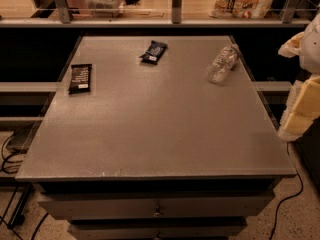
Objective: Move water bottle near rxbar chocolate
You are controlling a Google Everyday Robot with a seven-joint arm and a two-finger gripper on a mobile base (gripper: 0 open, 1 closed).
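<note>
Upper right: water bottle [223,63] on its side; likely light, crushable, prone to roll; grasp mid-body. Upper left: rxbar chocolate [80,77]. Right edge: gripper [300,115], open and empty.

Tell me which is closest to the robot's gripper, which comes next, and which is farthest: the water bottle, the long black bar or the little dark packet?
The gripper is past the right edge of the table.
1. water bottle: on the right side, toward the back.
2. dark packet: in the middle, at the back.
3. rxbar chocolate: over by the left edge.
</note>
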